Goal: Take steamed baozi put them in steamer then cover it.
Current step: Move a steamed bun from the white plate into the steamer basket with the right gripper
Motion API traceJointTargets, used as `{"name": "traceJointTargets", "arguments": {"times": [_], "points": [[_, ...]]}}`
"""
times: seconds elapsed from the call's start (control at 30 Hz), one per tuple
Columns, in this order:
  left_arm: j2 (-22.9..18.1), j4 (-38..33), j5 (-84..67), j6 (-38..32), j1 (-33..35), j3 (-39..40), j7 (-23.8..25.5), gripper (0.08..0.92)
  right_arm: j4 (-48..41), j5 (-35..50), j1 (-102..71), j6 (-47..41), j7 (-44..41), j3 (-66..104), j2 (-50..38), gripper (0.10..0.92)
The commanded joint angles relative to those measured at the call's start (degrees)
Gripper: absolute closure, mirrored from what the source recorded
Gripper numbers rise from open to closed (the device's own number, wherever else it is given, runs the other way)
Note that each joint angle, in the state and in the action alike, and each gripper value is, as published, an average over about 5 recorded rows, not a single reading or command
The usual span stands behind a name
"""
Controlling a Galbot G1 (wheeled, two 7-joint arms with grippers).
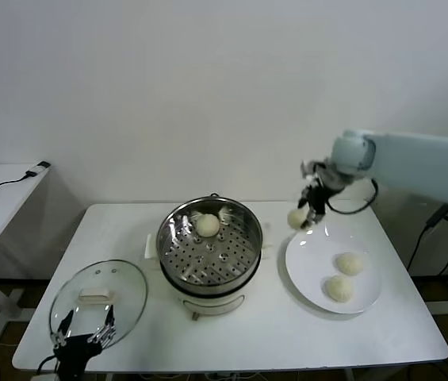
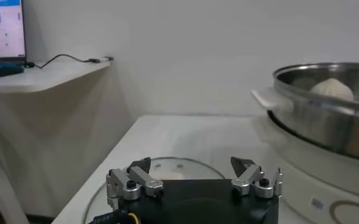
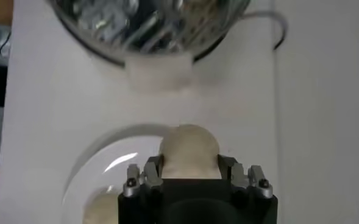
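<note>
So your right gripper (image 1: 304,214) has its fingers closed snug around one steamed baozi (image 3: 189,151), holding it up just above the far-left edge of the white plate (image 1: 311,274), off to the right of the steamer (image 1: 209,248). Two more buns (image 1: 350,263) are sitting on that plate, and one bun (image 1: 208,225) is already in the steamer on the perforated tray, toward the back. The cover (image 1: 98,302) is lying flat on the table (image 1: 271,333) to the steamer's left, handle up. Your left gripper (image 1: 86,332) sits parked at the near edge of that lid with its fingers spread wide and nothing in them
</note>
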Motion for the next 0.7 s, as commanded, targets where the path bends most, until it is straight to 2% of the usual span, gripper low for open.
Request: {"name": "traceJointTargets", "arguments": {"times": [0.03,0.23,0.7], "points": [[0.1,-0.6,0.0,0.1,-0.1,0.1,0.1,0.177,10.1,19.1,12.5,-7.3,4.9,6.2,12.1,0.414],[0.0,-1.2,0.3,0.1,0.0,0.1,0.1,0.177,8.2,17.8,2.1,-9.5,10.3,7.7,21.2,0.414],[-0.4,-1.3,1.2,0.0,0.1,0.1,0.3,0.177,-7.8,9.5,-14.3,-10.4,14.8,5.7,33.8,0.414]]}}
